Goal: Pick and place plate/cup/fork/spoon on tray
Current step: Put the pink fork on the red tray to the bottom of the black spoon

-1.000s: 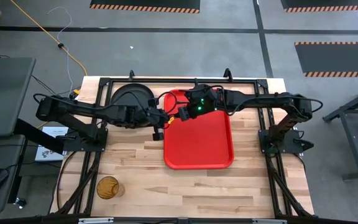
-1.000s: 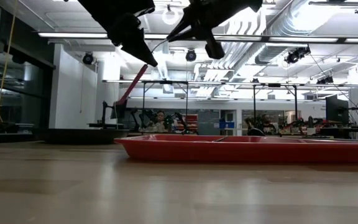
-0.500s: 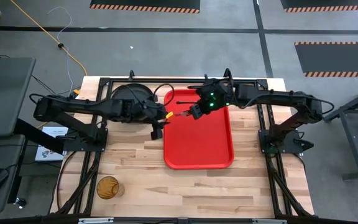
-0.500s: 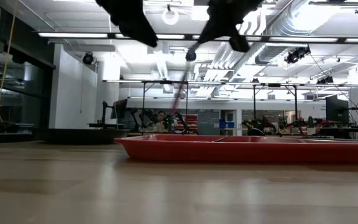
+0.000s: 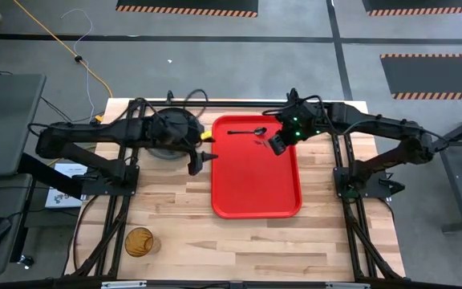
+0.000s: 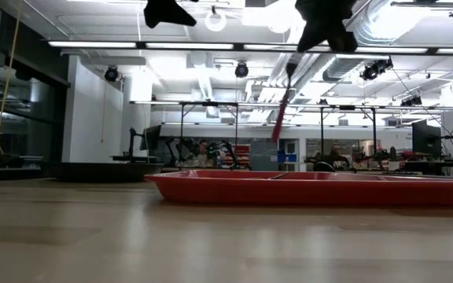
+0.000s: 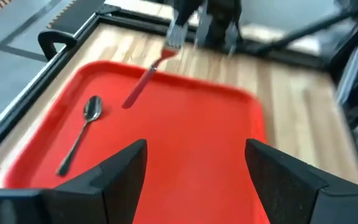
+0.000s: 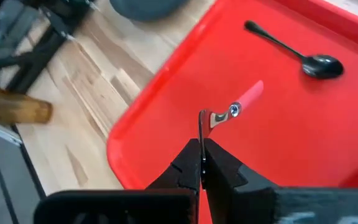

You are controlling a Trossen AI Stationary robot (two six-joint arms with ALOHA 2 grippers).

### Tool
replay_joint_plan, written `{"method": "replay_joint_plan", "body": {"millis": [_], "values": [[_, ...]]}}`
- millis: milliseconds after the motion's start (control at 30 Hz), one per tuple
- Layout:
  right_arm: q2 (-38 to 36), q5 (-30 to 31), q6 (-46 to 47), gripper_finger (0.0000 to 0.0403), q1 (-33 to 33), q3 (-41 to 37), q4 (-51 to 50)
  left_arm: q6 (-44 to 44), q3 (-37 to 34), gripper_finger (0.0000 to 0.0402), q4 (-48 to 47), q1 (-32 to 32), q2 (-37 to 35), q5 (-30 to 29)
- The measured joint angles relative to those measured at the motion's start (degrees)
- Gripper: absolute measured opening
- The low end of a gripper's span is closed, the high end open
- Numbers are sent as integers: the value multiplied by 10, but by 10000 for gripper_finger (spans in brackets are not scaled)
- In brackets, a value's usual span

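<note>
Here the right end effector (image 8: 202, 152) pinches the fork (image 8: 232, 111) above the tray (image 8: 328, 130); the left end effector (image 7: 194, 168) is part open.

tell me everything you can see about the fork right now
The fork is small, with silver metal tines and a red-pink handle that looks like plastic. The right gripper holds it by the tine end, jaws shut on it, so it hangs tilted in the air above the red tray, handle pointing down. It touches nothing but the jaws. The dark spoon lies flat on the tray nearby, apart from it.
</note>
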Motion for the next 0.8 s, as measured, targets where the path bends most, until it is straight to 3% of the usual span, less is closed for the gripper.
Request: {"method": "replay_joint_plan", "body": {"millis": [200,467,667,800], "values": [[-8,2,-27,0,17,0,-42,-41,-11,260,59,47,-14,68],[-8,-9,-111,0,62,0,-40,-207,-148,262,313,95,-35,204],[-5,-90,-211,0,86,0,73,-412,-273,262,604,120,-43,278],[-5,-156,-245,0,89,0,198,-565,-328,262,718,134,-44,312]]}}
